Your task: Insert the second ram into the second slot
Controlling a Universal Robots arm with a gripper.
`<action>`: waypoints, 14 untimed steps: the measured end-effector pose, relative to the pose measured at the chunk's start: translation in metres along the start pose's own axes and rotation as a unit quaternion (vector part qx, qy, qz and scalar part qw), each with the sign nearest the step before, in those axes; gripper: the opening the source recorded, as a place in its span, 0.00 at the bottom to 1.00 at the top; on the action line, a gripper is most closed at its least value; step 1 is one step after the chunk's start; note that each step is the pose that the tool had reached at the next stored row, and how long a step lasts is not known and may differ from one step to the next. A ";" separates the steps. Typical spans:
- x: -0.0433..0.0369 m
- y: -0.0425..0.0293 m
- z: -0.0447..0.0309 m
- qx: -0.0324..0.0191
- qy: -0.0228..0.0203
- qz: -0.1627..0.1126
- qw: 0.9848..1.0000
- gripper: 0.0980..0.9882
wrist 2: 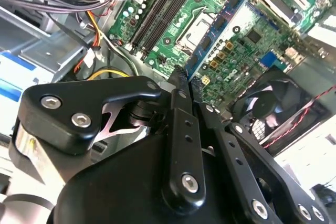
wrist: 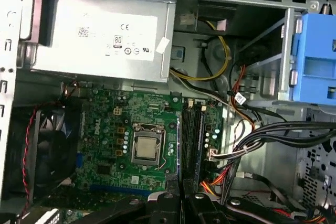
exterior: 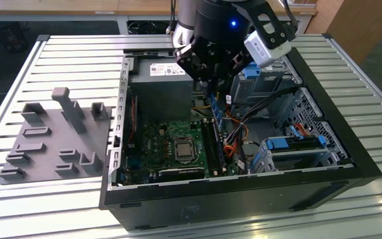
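Pinched tight between the black fingers (wrist 2: pixel 178 108) of the gripper (wrist 2: pixel 182 75): the second ram (wrist 2: pixel 220 22), a thin blue circuit-board stick, gripped near one end, the rest of its length reaching out past the fingertips. Broad face with chips and small gold parts turned to the second wrist view.

Hangs inside the open computer case (exterior: pixel 244 199), over the green motherboard (exterior: pixel 154 144). Not seated: held clear of the black memory slots (wrist 2: pixel 160 11), lying roughly parallel to them and, in the second wrist view, on the side of the CPU socket (wrist 2: pixel 197 27). In the exterior view, shows as a narrow blue strip (exterior: pixel 216 112) below the gripper (exterior: pixel 211 89), ahead of the far end of the memory slots (exterior: pixel 212 147). Height above the board hard to judge.

In the first wrist view, gripper (wrist: pixel 181 202) at the edge of the picture, in line with the memory slots (wrist: pixel 191 129); beside those, the CPU socket (wrist: pixel 147 148), and beyond it a black fan (wrist: pixel 47 150) with a red-and-black lead.

Grey power supply (exterior: pixel 161 87) at the far end of the case, bundled cables (exterior: pixel 244 122) and a blue drive caddy (exterior: pixel 297 142) toward the exterior view's right.

Case on a slatted metal table (exterior: pixel 65 55); on the exterior view's left, a grey fixture plate (exterior: pixel 51 144) with upright blocks.
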State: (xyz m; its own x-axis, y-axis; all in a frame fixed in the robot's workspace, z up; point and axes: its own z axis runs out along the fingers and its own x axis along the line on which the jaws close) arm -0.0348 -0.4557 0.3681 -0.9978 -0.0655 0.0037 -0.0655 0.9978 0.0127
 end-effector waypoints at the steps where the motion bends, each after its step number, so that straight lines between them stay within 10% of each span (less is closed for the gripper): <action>1: 0.0000 0.0000 0.0001 0.000 0.000 0.006 1.000 0.04; 14: -0.0004 -0.0001 0.0071 0.011 0.000 0.023 1.000 0.04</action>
State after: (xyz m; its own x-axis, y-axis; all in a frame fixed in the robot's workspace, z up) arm -0.0344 -0.4557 0.3610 -0.9998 -0.0199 0.0031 -0.0199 0.9998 -0.0086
